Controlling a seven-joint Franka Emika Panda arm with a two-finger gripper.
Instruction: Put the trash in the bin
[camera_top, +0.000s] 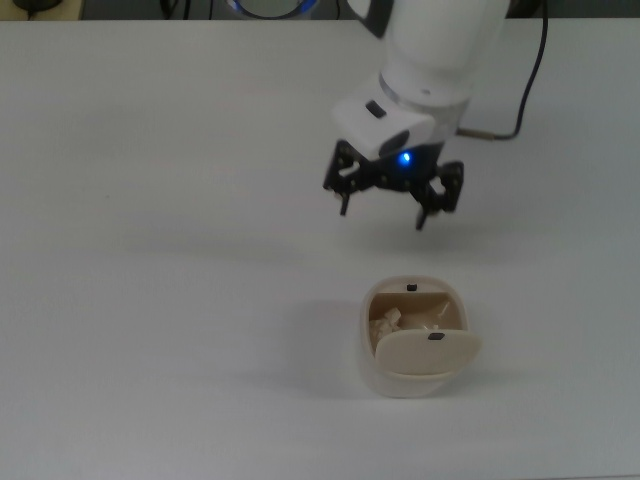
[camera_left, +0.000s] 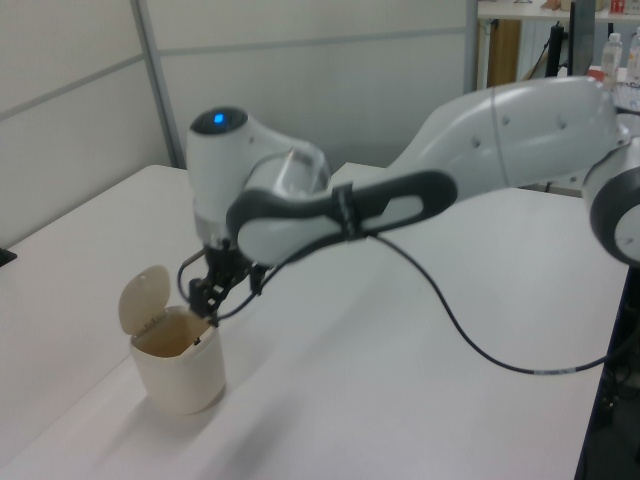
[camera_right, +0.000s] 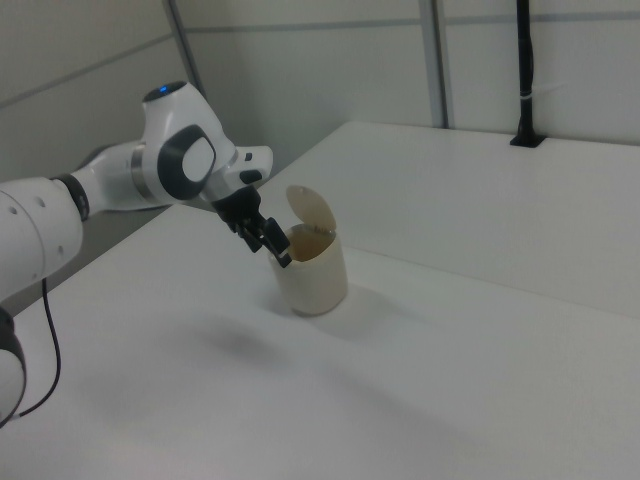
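White tabletop (camera_top: 150, 300) fills the top view. Trash (camera_top: 386, 321) lies inside the bin (camera_top: 372, 372), under the tilted swing lid (camera_top: 428, 351). Step in hand, as judged: retreat. Lift clear of the lid without brushing it, keeping the fingers apart. Gripper (camera_top: 384, 208) hangs spread and empty, above and on the far side of the bin, fingers pointing down; arm (camera_left: 500, 130) reaches from the left view's right

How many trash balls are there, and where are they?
1. The trash, a crumpled white wad, lies inside the bin, under its tipped-up lid. The open gripper holds nothing. More could be hidden deeper in the bin, behind the lid.
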